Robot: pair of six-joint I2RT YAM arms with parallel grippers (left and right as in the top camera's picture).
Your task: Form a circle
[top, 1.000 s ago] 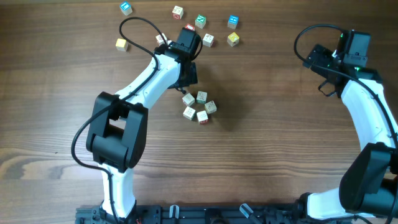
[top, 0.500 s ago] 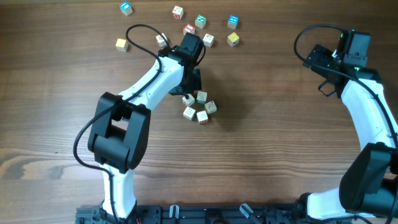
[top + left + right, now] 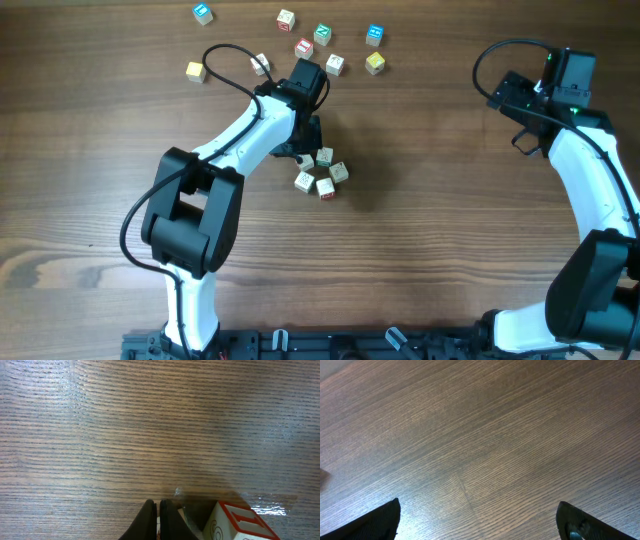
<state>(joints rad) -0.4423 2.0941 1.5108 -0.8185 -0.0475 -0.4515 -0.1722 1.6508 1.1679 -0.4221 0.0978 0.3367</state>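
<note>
we see the circle (image 3: 325,186) on the wooden bench (image 3: 450,230), a little left of the bench's middle: a tight ring of tiny whitish cubes with green, red or tan marks. five of its cubes show from overhead. the ring's far-left cube lies partly under the left gripper (image 3: 156,505). the left arm (image 3: 245,130) reaches from the near left edge toward the far side and bends down over that corner of the ring. in the left wrist view the gripper's two dark fingers are closed tip to tip, low over the bench. just right of the fingers lies a whitish cube with a red-edged face (image 3: 235,522), turned at an angle in that view. whether the fingers touch it we cannot tell.

farther back, the loose cubes (image 3: 335,63) lie spread in a rough band along the far edge: two blue, two yellow, one green, one red and a few whitish ones. the nearest of them are a short way beyond the ring, the others well apart from it.

the right arm (image 3: 590,170) stands at the right side of the bench, well apart from every cube. the right gripper (image 3: 477,505) has its fingers spread wide, one at each lower corner of its wrist view, with the wood grain of the bench between them.
</note>
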